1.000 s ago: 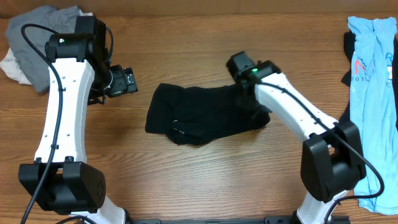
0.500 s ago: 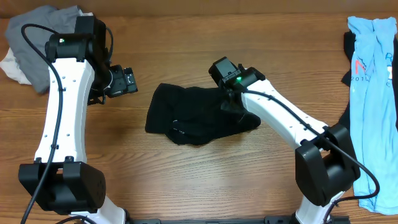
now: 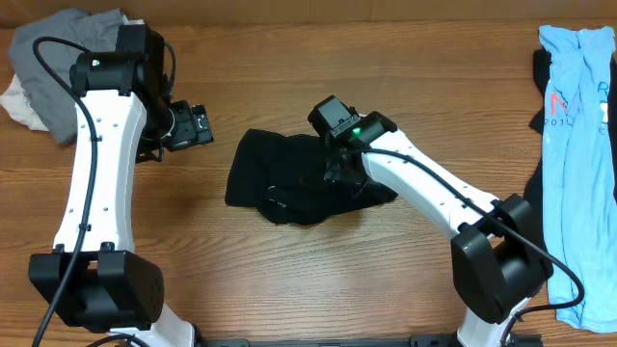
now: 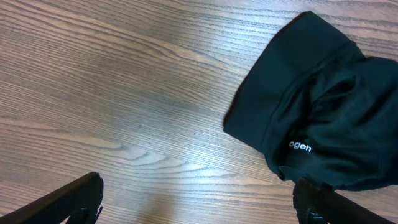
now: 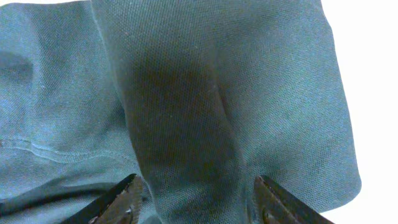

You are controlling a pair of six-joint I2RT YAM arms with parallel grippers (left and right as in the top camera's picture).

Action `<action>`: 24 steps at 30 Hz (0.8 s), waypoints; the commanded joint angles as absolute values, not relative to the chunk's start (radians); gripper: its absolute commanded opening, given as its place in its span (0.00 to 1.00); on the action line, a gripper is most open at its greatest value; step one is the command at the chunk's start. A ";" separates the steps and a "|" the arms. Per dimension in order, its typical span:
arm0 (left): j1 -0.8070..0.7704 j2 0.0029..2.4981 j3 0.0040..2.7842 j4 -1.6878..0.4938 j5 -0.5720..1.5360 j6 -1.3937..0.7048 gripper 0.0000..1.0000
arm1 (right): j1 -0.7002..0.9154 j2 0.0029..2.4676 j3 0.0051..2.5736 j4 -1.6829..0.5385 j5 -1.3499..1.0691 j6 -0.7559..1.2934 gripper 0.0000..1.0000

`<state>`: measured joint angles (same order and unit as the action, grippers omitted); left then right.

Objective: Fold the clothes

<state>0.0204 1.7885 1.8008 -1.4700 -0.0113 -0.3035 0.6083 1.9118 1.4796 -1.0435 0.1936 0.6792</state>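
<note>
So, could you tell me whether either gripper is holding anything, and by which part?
Nothing appears held. The left gripper is open over the table; the right gripper stands open astride a raised fold of the black T-shirt.

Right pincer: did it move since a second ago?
Yes. The right pincer slid left over the black T-shirt, farther from the light-blue shirt lying at the right, which stayed put.
</note>
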 commanded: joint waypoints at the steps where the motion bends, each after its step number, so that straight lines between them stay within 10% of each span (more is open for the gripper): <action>1: 0.023 1.773 1.819 -1.468 -0.003 -0.283 1.00 | 0.585 1.872 1.551 -1.058 0.177 0.673 0.59; 5: 0.023 1.773 1.819 -1.465 -0.004 -0.283 1.00 | 0.526 1.828 1.655 -1.087 0.085 0.583 0.57; 10: 0.023 1.773 1.819 -1.466 -0.004 -0.283 1.00 | 0.422 1.828 1.677 -1.034 -0.045 0.535 0.04; 24: 0.023 1.773 1.819 -1.466 -0.003 -0.268 1.00 | 0.183 2.074 1.524 -0.778 -0.978 0.233 0.04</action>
<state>0.0204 1.7885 1.8008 -1.4689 -0.0113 -0.2844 0.1986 2.0037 1.5509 -0.8139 -0.6415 0.3302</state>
